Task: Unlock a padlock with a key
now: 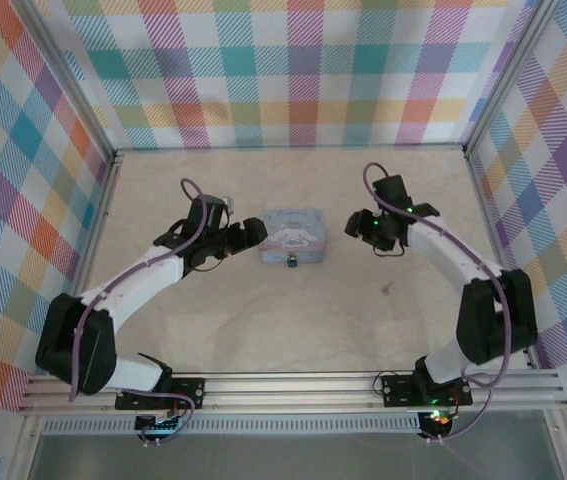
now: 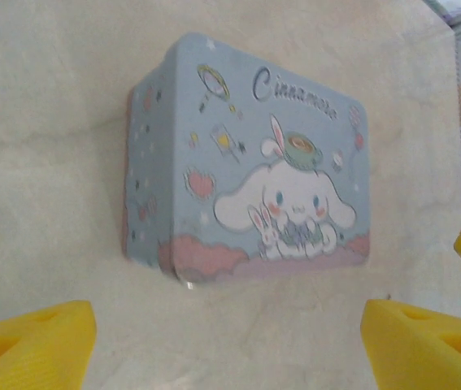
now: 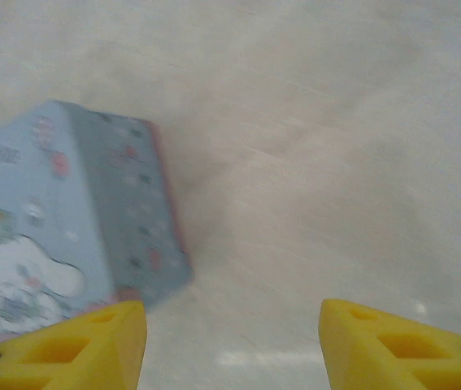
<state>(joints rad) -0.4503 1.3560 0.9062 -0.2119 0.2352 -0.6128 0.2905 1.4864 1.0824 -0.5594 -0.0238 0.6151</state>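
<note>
**Both hands open at the tin, padlock untouched**

Tabletop (image 1: pixel 293 330): pale, with a faint marbled grain, and walled by checked panels on three sides.

My left hand (image 1: pixel 250 234) sits just beside the left end of the tin, not touching it as far as I can tell. It is wide open: in the left wrist view the yellow fingers (image 2: pixel 35 341) stand at opposite lower corners with bare tabletop between them.

My right hand (image 1: pixel 363 226) is near the tin's right end with a clear gap. It is also open and holds nothing. In the right wrist view its fingers (image 3: pixel 401 345) are spread, and one corner of the tin is at the left.

Tin (image 1: pixel 293 238): pale blue, cartoon-printed, lying flat with the lid up, mid-table between my hands.

Padlock (image 1: pixel 291 262): tiny, dark and roundish with a bluish spot. It sits against the middle of the tin's near side. I cannot tell whether it is locked.
</note>
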